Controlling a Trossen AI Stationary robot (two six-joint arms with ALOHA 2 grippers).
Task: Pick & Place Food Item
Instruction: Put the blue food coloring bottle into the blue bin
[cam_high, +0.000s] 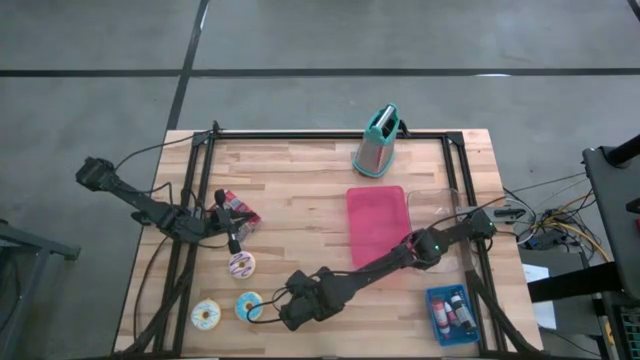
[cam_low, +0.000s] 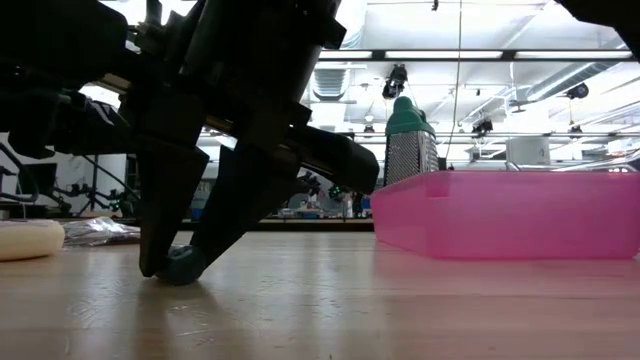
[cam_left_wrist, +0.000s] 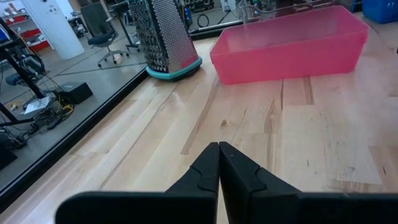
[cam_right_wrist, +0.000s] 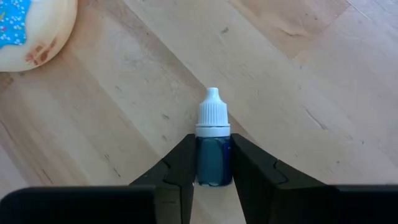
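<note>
My right gripper (cam_right_wrist: 214, 163) is shut on a small blue dropper bottle (cam_right_wrist: 211, 140) with a white cap, near the table's front edge left of centre (cam_high: 278, 308). A blue-iced donut (cam_high: 248, 305) lies just left of it, and its cream rim shows in the right wrist view (cam_right_wrist: 37, 37). A purple-striped donut (cam_high: 241, 265) and a white-iced donut (cam_high: 206, 316) lie flat on the table nearby. My left gripper (cam_left_wrist: 219, 149) is shut and empty, above the table at the left (cam_high: 236, 240). A pink bin (cam_high: 378, 225) stands at centre right. My right gripper pinches the bottle's blue body (cam_right_wrist: 213, 167) between its two fingers, just below the white cap (cam_right_wrist: 212, 112), which sticks out beyond the fingertips. The fingers slant down from the table's right side. In the low view the bottle (cam_low: 186, 266) is down at the tabletop.
A metal grater (cam_high: 377, 143) with a teal top stands at the far edge. A blue box (cam_high: 452, 315) with small bottles sits at the front right. A shiny packet (cam_high: 240, 210) lies by my left gripper. Bare wood lies in front of the pink bin (cam_left_wrist: 292, 43).
</note>
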